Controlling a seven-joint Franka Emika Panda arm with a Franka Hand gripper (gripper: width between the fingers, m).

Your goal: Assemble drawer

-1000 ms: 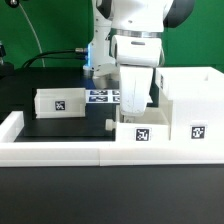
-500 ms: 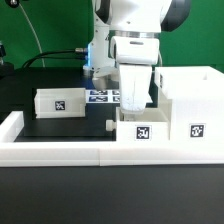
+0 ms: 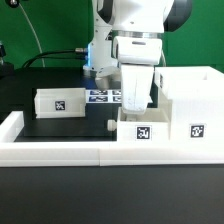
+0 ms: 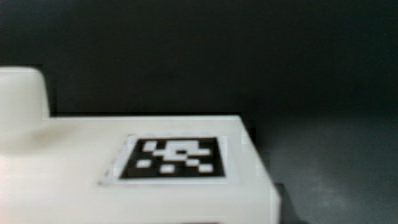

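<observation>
In the exterior view a small white tray [image 3: 152, 130] with a tag on its front and a light knob [image 3: 108, 125] stands right against the large white shell [image 3: 190, 95] at the exterior view's right. My gripper [image 3: 134, 104] reaches straight down into this tray; its fingertips are hidden behind the tray's wall. The second small tray [image 3: 58, 101] stands apart at the exterior view's left. The wrist view shows a white tagged surface of the drawer part [image 4: 71, 165] close up on the black table, with no fingers clearly showing.
The marker board [image 3: 103, 96] lies flat behind the gripper. Long low white border blocks [image 3: 60, 150] run along the front and left [image 3: 10, 125] of the black table. Cables and a blue-lit device stand at the back left.
</observation>
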